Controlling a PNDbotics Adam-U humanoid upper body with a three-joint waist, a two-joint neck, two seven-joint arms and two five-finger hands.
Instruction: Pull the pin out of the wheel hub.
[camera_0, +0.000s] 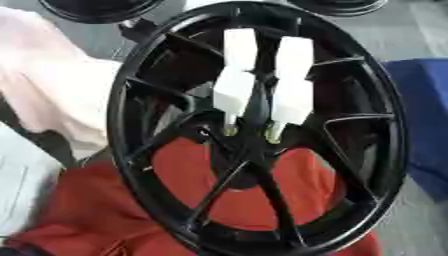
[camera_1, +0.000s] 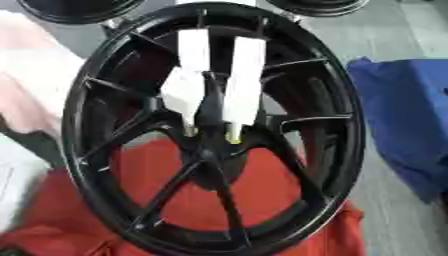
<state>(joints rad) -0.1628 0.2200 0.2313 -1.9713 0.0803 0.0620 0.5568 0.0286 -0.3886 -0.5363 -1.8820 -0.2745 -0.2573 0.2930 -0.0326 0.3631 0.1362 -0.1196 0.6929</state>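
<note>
- Four separate white blocks, two with thin yellowish tips, lay side by side over the spokes. Their tips met the wheel's centre, one on each side of it. I took them for the pin parts, but could not tell that for sure.
- The wheel stood tilted and filled most of both views. Its hub sat just below the white tips.
- No black hand showed in either view, so neither hand's state nor places relative to it could be told.
- A red cloth lay under and behind the wheel's lower half. A pale pink cloth lay at the left and a blue cloth at the right.
- Two more black wheels sat at the far edge of the grey desk.
- Risks, as I judged them:
  - A pull off the pin's line could jam it in the hub.
  - The wheel, unsteady on soft cloth, could tip or roll with the pull.
  - Taking only one white piece could leave the others seated.
</note>
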